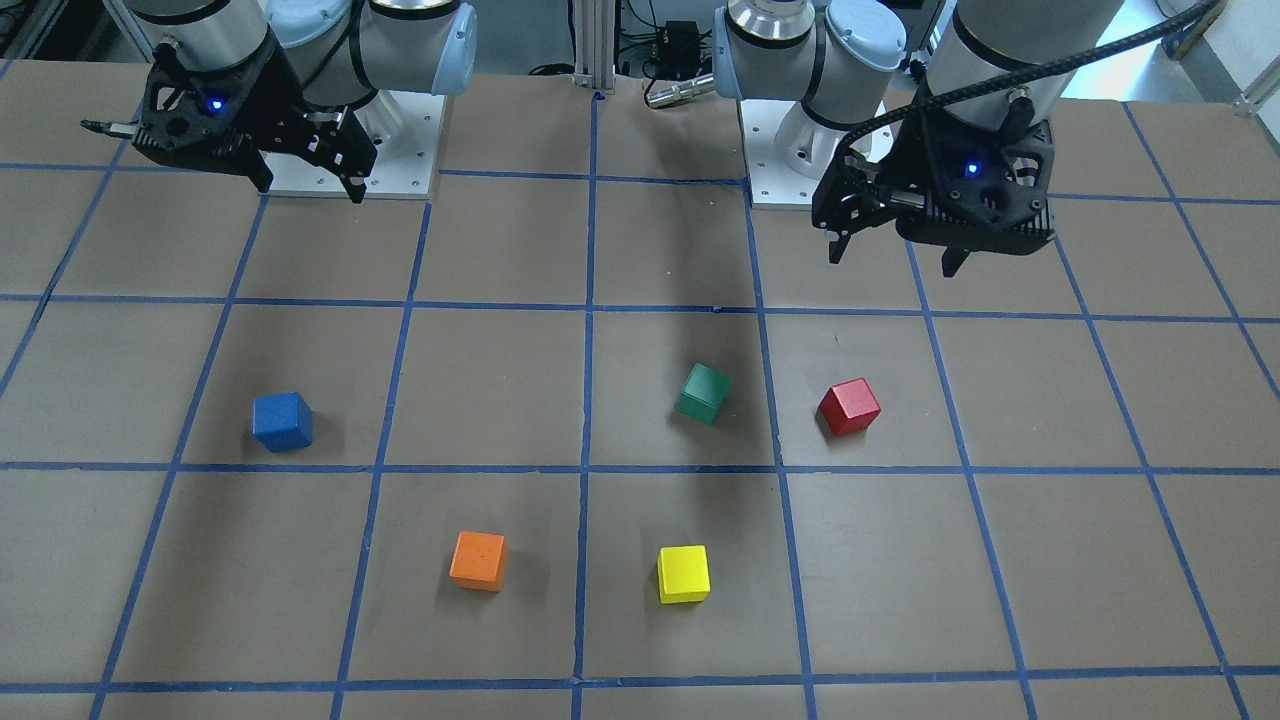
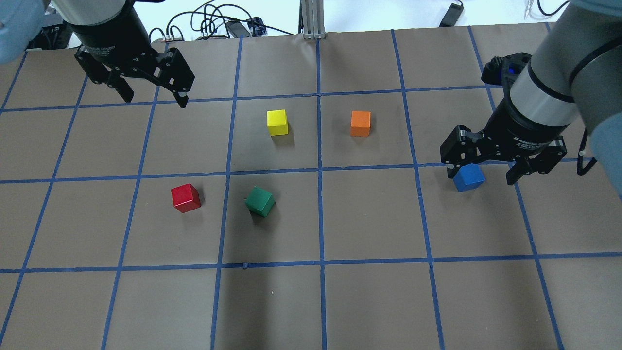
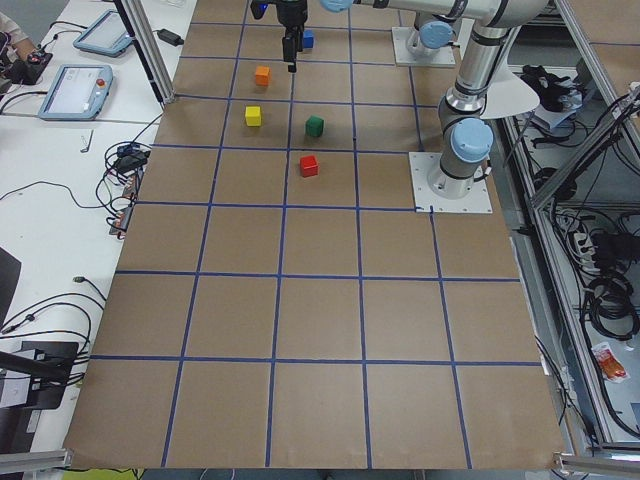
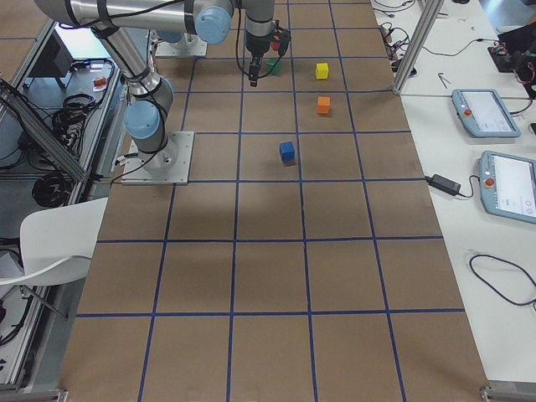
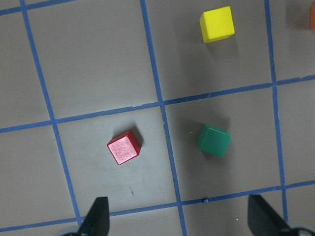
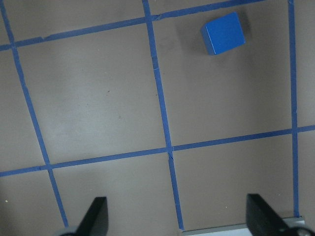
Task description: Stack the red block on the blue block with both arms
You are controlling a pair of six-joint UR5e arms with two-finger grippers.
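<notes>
The red block (image 1: 850,406) lies on the brown table, also seen from overhead (image 2: 185,198) and in the left wrist view (image 5: 124,147). The blue block (image 1: 282,421) lies far from it on the robot's right side (image 2: 469,178) and shows at the top of the right wrist view (image 6: 222,33). My left gripper (image 1: 892,262) (image 2: 156,102) hangs open and empty, high over the table, back from the red block. My right gripper (image 1: 310,190) (image 2: 481,177) is open and empty, high up; from overhead it partly overlaps the blue block.
A green block (image 1: 702,392) lies close beside the red block. A yellow block (image 1: 684,573) and an orange block (image 1: 478,560) lie further toward the operators' side. Blue tape lines grid the table. The arm bases (image 1: 350,150) stand at the robot's edge.
</notes>
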